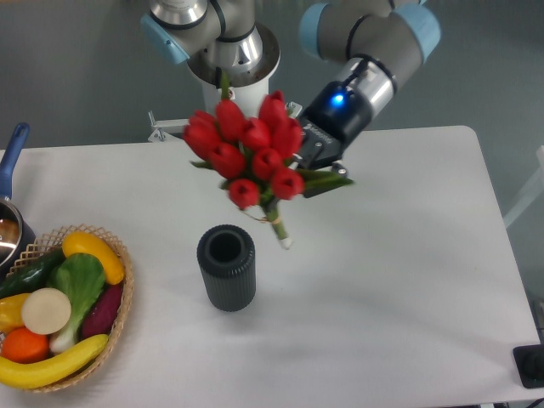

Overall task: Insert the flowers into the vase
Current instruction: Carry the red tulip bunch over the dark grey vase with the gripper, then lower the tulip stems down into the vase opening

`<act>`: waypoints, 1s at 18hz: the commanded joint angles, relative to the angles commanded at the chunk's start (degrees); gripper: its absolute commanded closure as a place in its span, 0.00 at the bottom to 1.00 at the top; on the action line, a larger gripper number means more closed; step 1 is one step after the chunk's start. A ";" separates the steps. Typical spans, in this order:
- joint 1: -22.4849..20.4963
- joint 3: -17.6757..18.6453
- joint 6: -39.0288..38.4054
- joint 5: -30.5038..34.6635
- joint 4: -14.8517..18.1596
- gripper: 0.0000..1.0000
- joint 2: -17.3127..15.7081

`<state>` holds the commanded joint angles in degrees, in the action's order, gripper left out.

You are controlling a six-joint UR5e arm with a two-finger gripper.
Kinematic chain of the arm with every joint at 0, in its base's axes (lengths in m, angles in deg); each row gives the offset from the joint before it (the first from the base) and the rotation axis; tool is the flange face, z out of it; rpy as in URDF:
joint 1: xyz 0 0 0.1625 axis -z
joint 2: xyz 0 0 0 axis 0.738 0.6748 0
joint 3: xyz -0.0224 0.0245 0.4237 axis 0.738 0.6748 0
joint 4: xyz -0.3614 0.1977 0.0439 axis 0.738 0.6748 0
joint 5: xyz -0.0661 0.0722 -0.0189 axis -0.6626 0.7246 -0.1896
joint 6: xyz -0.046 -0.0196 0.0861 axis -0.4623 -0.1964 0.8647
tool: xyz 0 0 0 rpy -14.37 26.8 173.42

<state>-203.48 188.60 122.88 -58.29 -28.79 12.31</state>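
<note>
The flowers [246, 149], a bunch of red tulips with green leaves and short bundled green stems, hang in the air above the table, tilted, with the stem end [281, 234] pointing down and to the right. My gripper [308, 174] is shut on the flowers from the right, its fingers mostly hidden behind the buds and leaves. The vase [227, 268], dark grey and ribbed, stands upright on the white table with its round mouth open. The stem end is a little above and to the right of the vase mouth, apart from it.
A wicker basket [121, 293] with toy fruit and vegetables sits at the front left. A pot with a blue handle [10, 170] is at the left edge. The arm's base [229, 51] stands behind the table. A black object [531, 365] lies at the right front corner.
</note>
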 joint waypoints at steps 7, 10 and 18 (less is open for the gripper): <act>1.94 1.84 0.00 -0.89 0.00 0.72 -0.79; 2.02 2.46 0.00 -0.80 0.09 0.72 -0.35; 2.02 5.36 0.00 -0.36 0.18 0.72 1.14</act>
<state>-201.46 193.96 122.88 -58.65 -28.61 13.45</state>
